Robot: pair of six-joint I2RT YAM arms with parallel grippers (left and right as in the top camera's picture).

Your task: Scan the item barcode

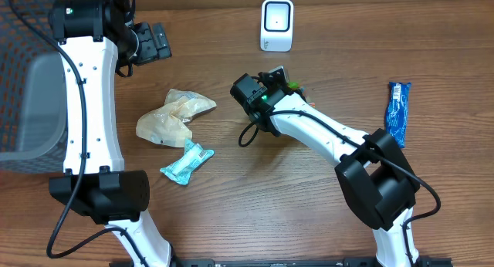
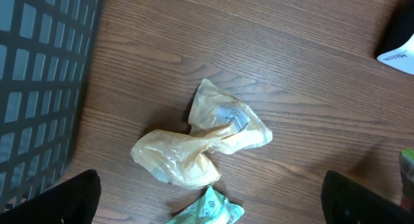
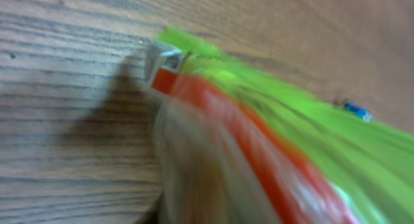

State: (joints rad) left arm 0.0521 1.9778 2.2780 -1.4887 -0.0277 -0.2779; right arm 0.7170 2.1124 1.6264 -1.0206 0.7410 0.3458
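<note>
A white barcode scanner [image 1: 276, 25] stands at the back of the table. My right gripper [image 1: 279, 80] is low over the wood just in front of it, with a green and red packet [image 1: 292, 86] at its tip. In the right wrist view this green and red packet [image 3: 259, 140] fills the frame, blurred, its far end touching the table; the fingers are hidden, so the grip is unclear. My left gripper [image 1: 150, 42] hovers at the back left, open and holding nothing. Its dark fingertips [image 2: 77, 198] stand wide apart above a crumpled beige bag [image 2: 200, 143].
The beige bag [image 1: 174, 116] and a teal packet [image 1: 187, 163] lie left of centre. A blue packet [image 1: 397, 113] lies at the right. A grey mesh basket [image 1: 31, 105] stands at the left edge. The teal packet [image 2: 210, 214] shows between the left fingers.
</note>
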